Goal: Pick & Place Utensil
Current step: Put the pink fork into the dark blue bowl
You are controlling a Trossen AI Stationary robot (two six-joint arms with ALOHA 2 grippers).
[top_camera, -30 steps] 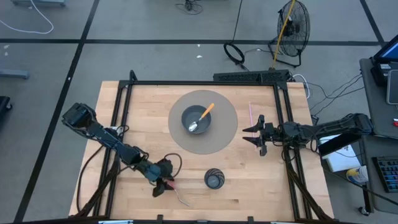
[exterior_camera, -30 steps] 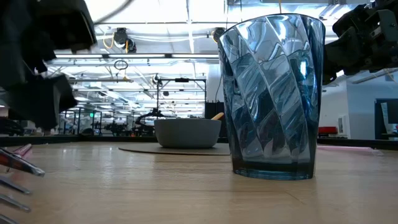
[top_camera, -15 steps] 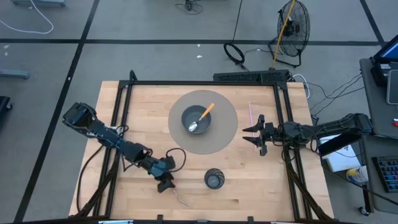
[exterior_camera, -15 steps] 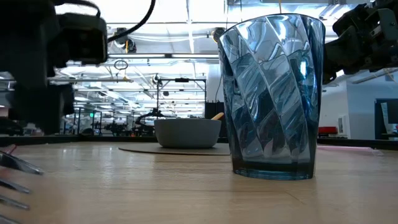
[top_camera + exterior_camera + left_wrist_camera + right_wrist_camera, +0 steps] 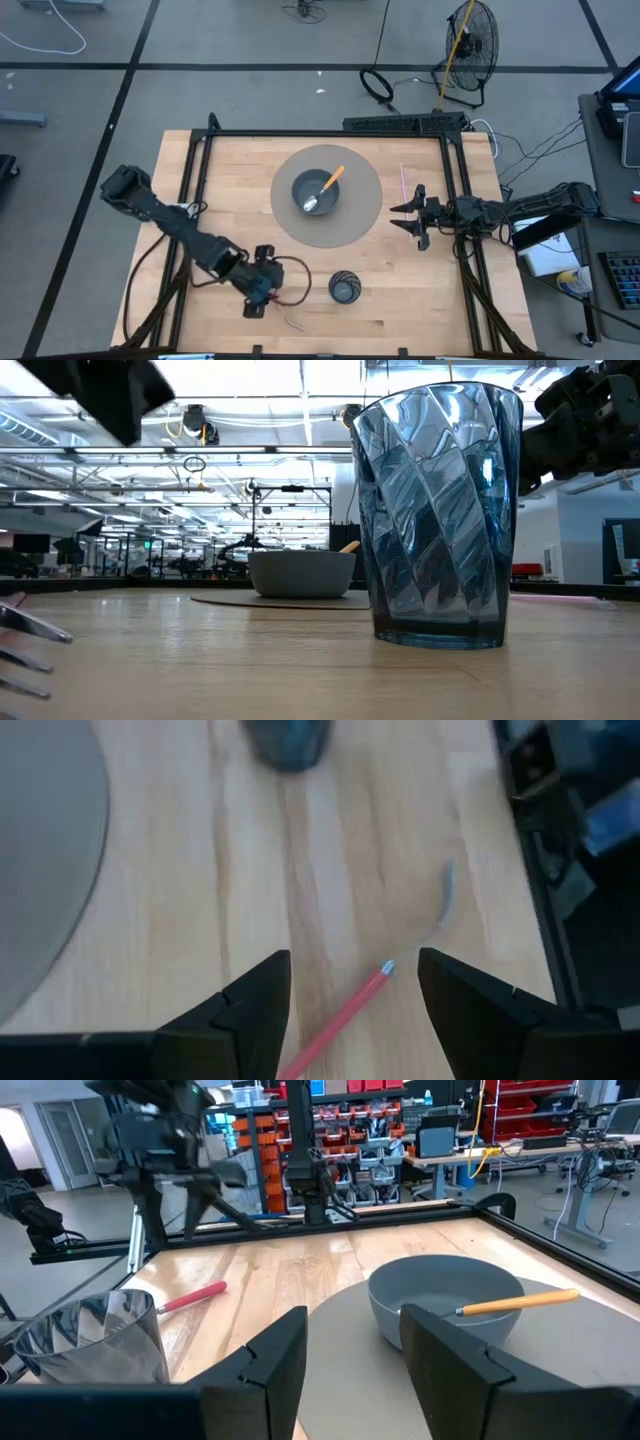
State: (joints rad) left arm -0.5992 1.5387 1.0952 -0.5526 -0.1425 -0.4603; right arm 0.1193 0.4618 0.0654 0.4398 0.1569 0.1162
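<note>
Left gripper is hovering open and empty over the red-handled fork lying on the table near the cup. Nothing picked yet; grasp and placement remain. Right gripper is waiting open beside the mat.
</note>
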